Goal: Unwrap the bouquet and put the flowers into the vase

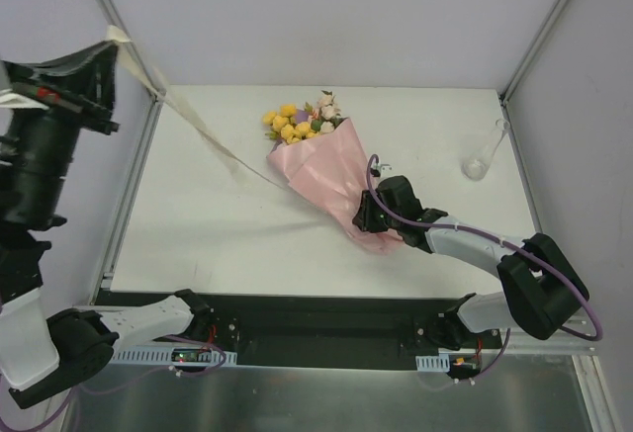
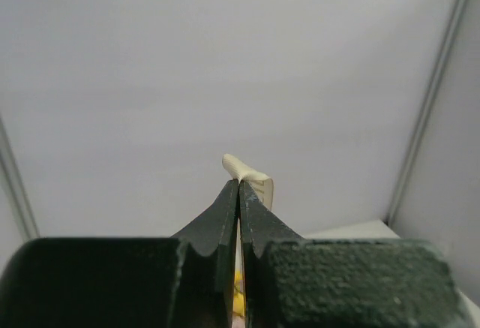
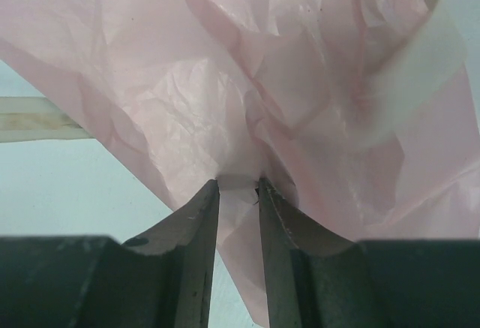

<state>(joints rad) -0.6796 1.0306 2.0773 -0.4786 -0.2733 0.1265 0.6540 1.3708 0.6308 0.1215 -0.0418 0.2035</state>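
Top external | step: untying, I judge | left pincer [image 2: 239, 189] clamped on taut ribbon [image 1: 198, 128] | right pincer [image 3: 238, 193] nipping bouquet [image 1: 326, 170] paper | next: probably pull ribbon free

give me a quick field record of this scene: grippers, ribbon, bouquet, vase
left gripper: shut on ribbon end, raised high at the left
ribbon: stretched from that gripper down to the bouquet
right gripper: pinching pink wrapping paper at the bouquet's narrow end
bouquet: lying on table, wrapped
vase: empty, far right, apart from bouquet
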